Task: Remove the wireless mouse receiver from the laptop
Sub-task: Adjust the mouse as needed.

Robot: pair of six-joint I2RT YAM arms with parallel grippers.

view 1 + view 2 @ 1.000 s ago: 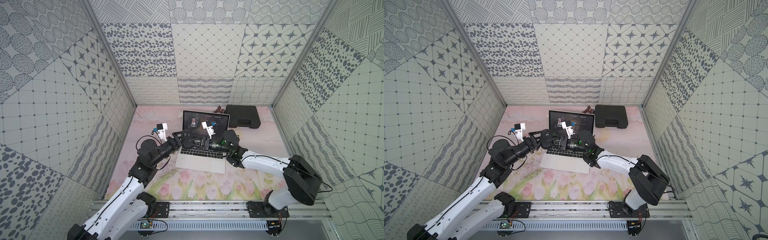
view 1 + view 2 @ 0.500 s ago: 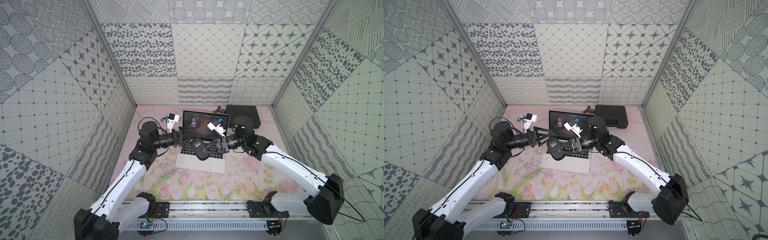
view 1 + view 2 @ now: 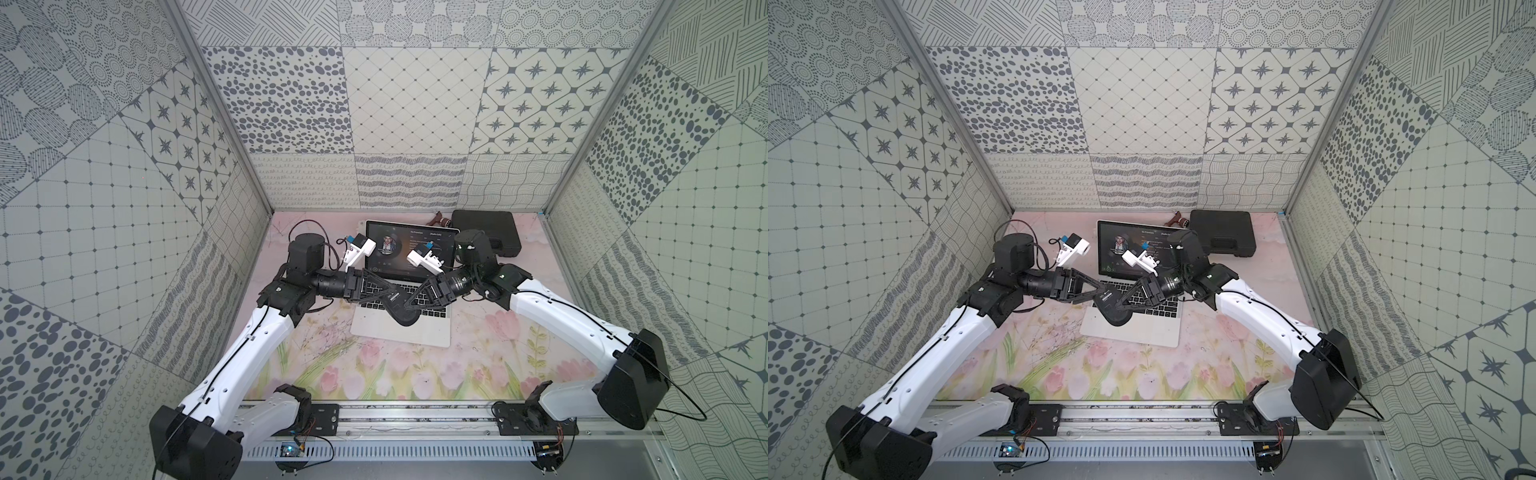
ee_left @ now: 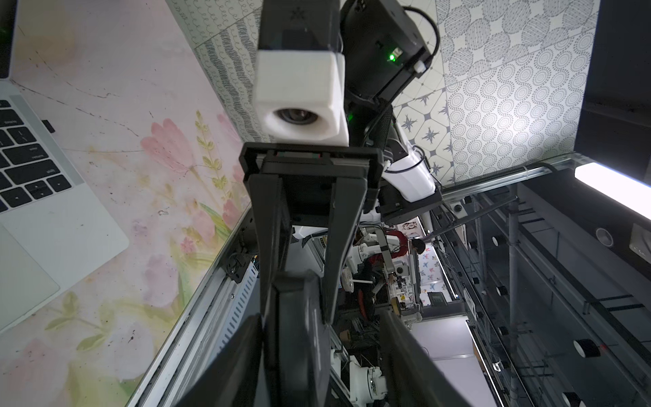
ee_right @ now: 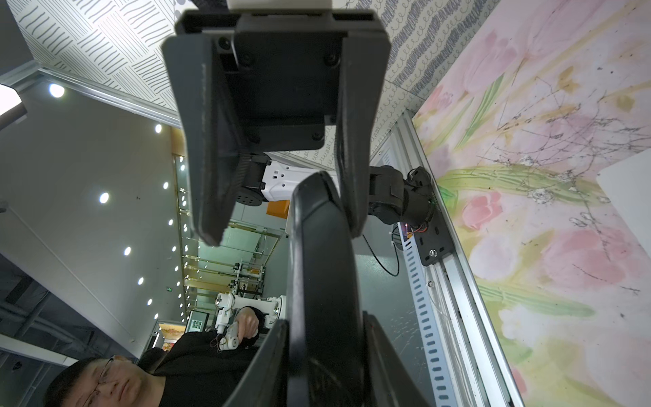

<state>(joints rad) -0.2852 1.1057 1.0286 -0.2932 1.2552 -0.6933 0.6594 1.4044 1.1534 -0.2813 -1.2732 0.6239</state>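
ME: In the last half second my left fingers (image 5: 208,158) have pushed in and narrowed around the mouse (image 3: 405,313), which is held up over the laptop (image 3: 399,334).

ASKER: Do they grip it?

ME: Not yet, I'd say. One finger stands clear of it. My right fingers (image 4: 343,229) are the ones pinching it, from the right.

ASKER: And the receiver (image 4: 48,125)?

ME: Untouched. It sits plugged into the laptop's right edge, level with the far keys (image 4: 21,155), with only a black stub showing. My right arm (image 3: 561,316) hides it in both top views.

ASKER: How will it handle?

ME: Light, stiff and smooth, I expect, held in only by friction. So little sticks out that only my fingertips can take it, one on the stub's near side and one on its far side. I'd pull straight to the right, level with the table (image 3: 374,374). A tilt could strain the plug, and the slim laptop may slide unless it is braced.
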